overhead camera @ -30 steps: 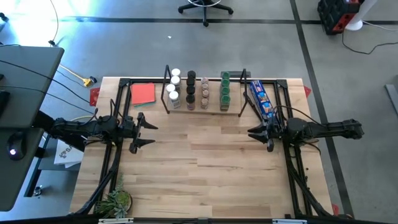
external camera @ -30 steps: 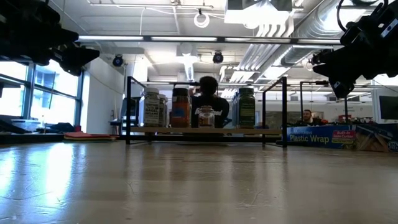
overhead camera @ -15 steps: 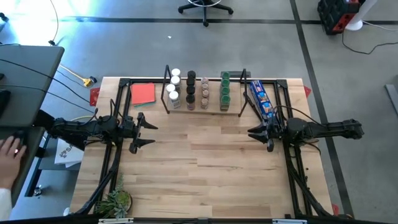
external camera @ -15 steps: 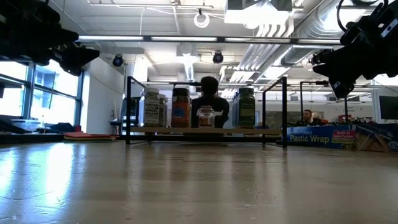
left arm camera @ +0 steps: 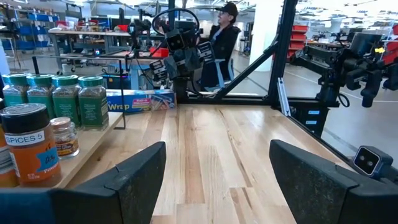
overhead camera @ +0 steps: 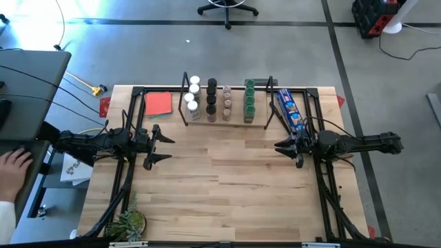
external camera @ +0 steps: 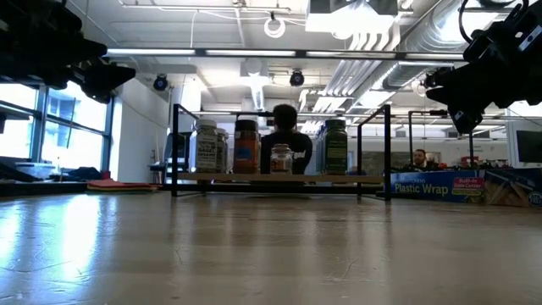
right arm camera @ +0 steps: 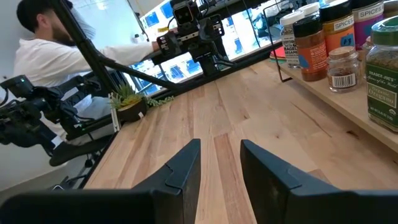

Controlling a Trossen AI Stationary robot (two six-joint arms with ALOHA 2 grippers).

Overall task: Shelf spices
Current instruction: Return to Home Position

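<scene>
A light wooden plank table (overhead camera: 227,200) fills the high view, with two dark six-joint arms lying along its sides. The left arm (overhead camera: 96,141) reaches in from the left edge and the right arm (overhead camera: 358,143) from the right edge, only the left one well apart from the goods at the far edge.

At the middle of that far edge stands the low shelf (overhead camera: 237,103), a pale wooden board between thin black metal end frames. The small clear spice jars (overhead camera: 211,100) stand on the shelf in four rows by cap: white, black, brown and green. A long blue printed package (overhead camera: 289,110) lies on the table just beside the shelf's right frame. A flat red-orange card (overhead camera: 158,103) lies just beside the left frame.

The left hand (overhead camera: 167,149) hangs over bare wood with its fingers spread wide and nothing between them. The right hand (overhead camera: 278,147) hangs near the blue package, and the right wrist view shows its fingers (right arm camera: 180,165) a narrow gap apart and holding nothing. A small green potted plant (overhead camera: 129,222) sits at the near left corner.
</scene>
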